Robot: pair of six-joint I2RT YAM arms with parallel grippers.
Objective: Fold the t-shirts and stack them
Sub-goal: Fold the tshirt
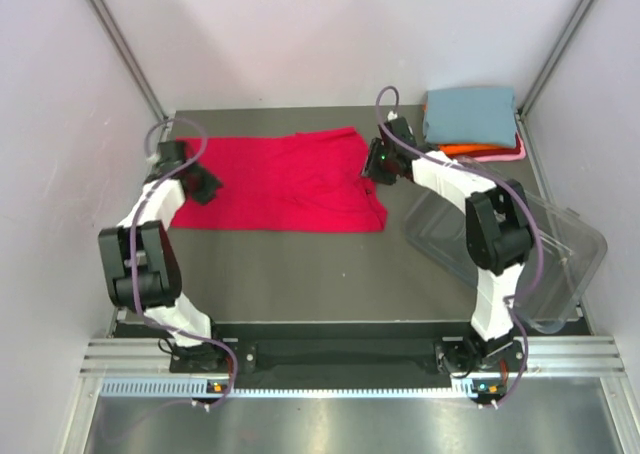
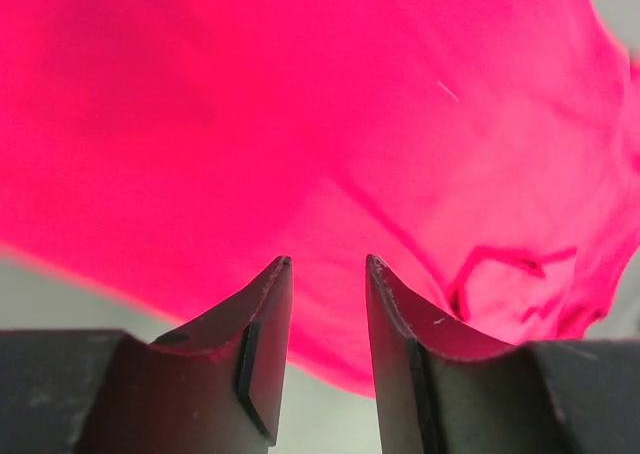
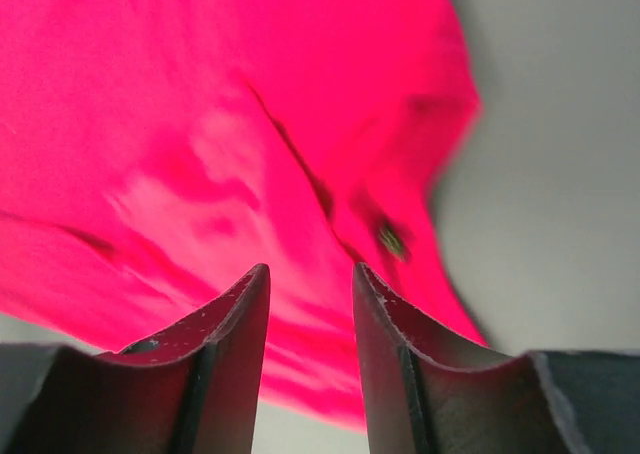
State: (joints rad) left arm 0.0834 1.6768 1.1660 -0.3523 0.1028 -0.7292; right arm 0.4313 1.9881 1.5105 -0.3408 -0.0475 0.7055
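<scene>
Lying spread flat on the dark grey table (image 1: 300, 274): crimson red cloth t-shirt (image 1: 285, 182), toward the back. Left gripper (image 1: 205, 182) at the shirt's left edge, jaws parted a modest gap, nothing between them. Right gripper (image 1: 378, 164) at the shirt's right edge, jaws likewise part-open and empty. Back right corner: folded dusty blue-grey t-shirt (image 1: 470, 114) on top of an orange t-shirt (image 1: 470, 150), with a pale pink t-shirt (image 1: 515, 152) edge showing beneath. Clear plastic tub (image 1: 560, 264) sits nearer than the stack, partly under the right arm.

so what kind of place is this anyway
Probably a robot lab test cell, not a home: bare white panel walls, two arms bolted to a metal rail, and a red t-shirt laid out on a dark table.
</scene>
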